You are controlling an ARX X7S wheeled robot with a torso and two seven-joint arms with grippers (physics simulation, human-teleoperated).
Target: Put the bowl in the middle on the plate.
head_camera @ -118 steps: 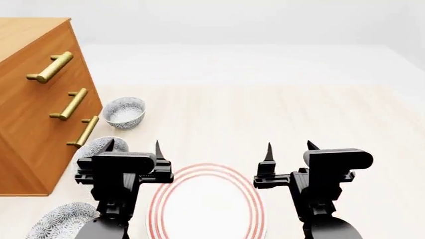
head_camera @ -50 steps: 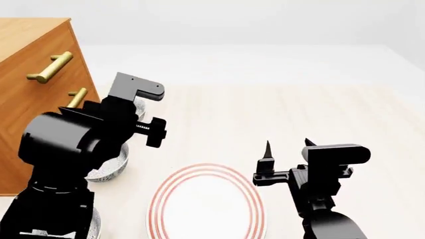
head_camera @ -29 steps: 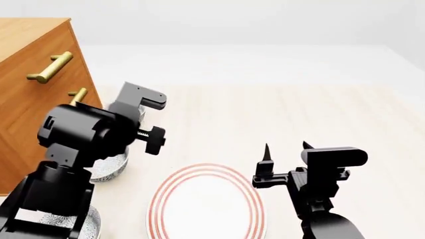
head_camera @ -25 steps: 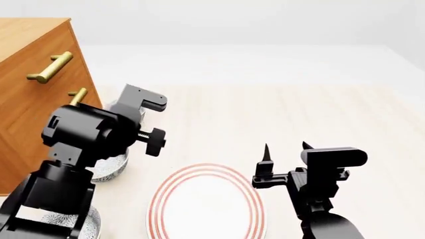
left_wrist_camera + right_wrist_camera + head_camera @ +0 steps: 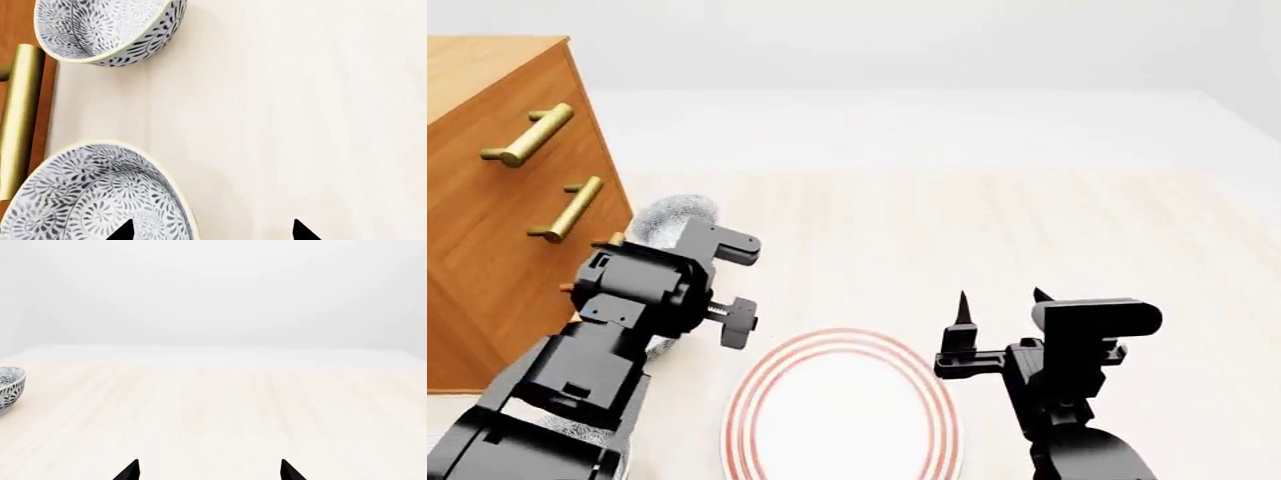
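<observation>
Above the bowl [image 5: 93, 195] our left claw [image 5: 212, 231] hung spread, one tip over its rim; our right claw [image 5: 1004, 308] stood spread beside the plate [image 5: 843, 412].

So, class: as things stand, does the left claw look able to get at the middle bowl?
Probably yes. The left claw is open above the middle bowl, one tip over its inside and one past its rim, with nothing between. The cabinet handle lies close beside the bowl.

Matte black arms [image 5: 627, 330], pointed jaws
</observation>
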